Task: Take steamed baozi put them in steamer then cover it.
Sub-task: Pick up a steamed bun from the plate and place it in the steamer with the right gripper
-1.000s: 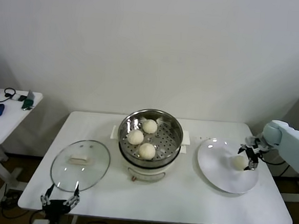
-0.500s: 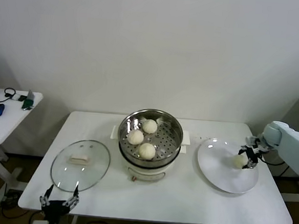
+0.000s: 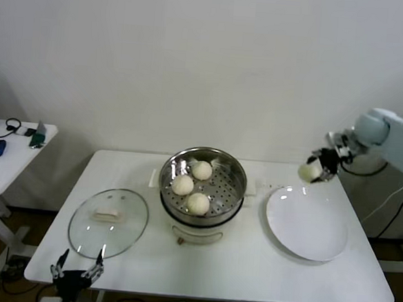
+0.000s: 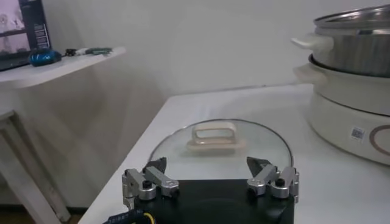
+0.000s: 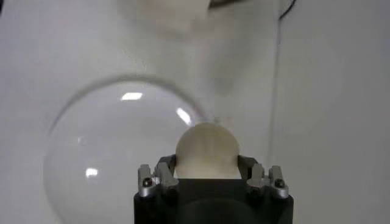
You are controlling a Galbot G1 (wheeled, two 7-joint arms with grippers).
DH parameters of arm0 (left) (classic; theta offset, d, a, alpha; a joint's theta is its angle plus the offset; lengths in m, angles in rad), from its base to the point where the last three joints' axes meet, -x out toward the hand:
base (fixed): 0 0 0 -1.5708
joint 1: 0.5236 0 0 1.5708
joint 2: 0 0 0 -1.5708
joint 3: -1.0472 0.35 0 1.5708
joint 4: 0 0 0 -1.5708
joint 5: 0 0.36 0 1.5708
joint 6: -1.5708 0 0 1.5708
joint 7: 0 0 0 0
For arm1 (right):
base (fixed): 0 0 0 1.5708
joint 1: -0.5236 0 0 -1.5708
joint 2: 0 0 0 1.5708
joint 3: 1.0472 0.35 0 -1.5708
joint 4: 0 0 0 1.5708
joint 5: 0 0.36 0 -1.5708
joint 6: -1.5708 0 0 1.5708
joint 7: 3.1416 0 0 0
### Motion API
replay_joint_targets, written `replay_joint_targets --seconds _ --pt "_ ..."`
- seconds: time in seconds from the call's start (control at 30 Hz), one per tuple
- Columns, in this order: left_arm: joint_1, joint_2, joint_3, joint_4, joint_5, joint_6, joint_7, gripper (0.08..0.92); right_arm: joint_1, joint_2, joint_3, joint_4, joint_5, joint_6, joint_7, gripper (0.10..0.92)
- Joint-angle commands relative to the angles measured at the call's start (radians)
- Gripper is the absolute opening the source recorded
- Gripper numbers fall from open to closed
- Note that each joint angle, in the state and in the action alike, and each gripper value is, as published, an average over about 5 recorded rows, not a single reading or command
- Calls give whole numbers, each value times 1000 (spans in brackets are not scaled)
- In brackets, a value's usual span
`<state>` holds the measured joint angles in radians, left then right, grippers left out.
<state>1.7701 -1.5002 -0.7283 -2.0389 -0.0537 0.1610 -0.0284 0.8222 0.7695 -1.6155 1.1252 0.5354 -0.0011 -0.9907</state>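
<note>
Above plate (image 3: 308,224) edge, right gripper (image 3: 319,166) grips baozi (image 3: 308,171).

Four small round cream-white dough buns are in sight. Three lie in the one round shiny stainless-steel steamer basket (image 3: 204,166) at the centre of the head view: one toward the top (image 3: 201,170), one at the left (image 3: 182,185), one at the bottom (image 3: 198,203). The fourth bun (image 3: 308,172) sits at the right of the frame, above the table, in the right gripper (image 3: 317,167). There is one flat round white plate (image 3: 307,223) at right of centre and one round clear glass lid with a cream-white handle (image 3: 108,221) at lower left. Two grippers appear: the right one and the left gripper (image 3: 77,273) at the bottom left edge.
</note>
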Motion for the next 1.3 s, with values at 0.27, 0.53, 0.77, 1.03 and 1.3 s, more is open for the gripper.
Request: replay_joint_targets --seconds 0.27,0.53,0.77,1.03,1.3 --pt "-5 -3 3 -18 -1 13 4 823 151 237 -37 352 260 -238 164 670" --pt "-11 -10 -5 -45 -4 30 6 823 -28 343 -20 239 138 -248 208 670" --pt "-12 -9 -13 -53 -5 32 10 823 -96 374 -30 195 70 -246 210 677" --pt "-14 -10 -14 -59 -5 32 11 823 -131 374 -43 185 33 -245 214 679" --pt "-19 -10 -11 -55 -7 32 11 823 -141 377 -52 173 18 -247 215 682"
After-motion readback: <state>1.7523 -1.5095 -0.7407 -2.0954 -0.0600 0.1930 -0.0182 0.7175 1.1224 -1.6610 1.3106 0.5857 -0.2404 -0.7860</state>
